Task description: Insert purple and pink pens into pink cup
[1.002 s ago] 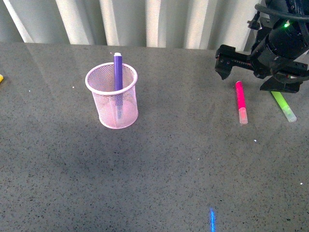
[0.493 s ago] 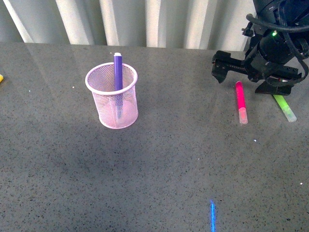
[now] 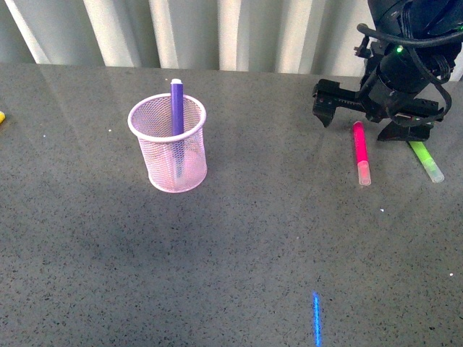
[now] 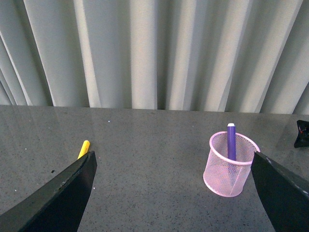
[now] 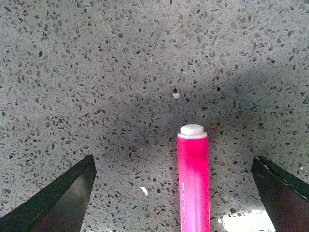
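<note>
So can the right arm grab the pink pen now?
Probably yes. The right gripper hangs open over the pink pen, nothing lies between them, and the green pen sits apart.

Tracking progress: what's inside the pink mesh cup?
One dark purple pen stands in the pink mesh cup, pale end above the rim. Its lower part shows through the mesh; the floor is unclear.

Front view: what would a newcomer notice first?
The purple pen stands upright in the pink cup, left of centre on the table. On the right, the hot pink pen lies flat, with the open right gripper over its far end and a lime-green marker beside it.
</note>
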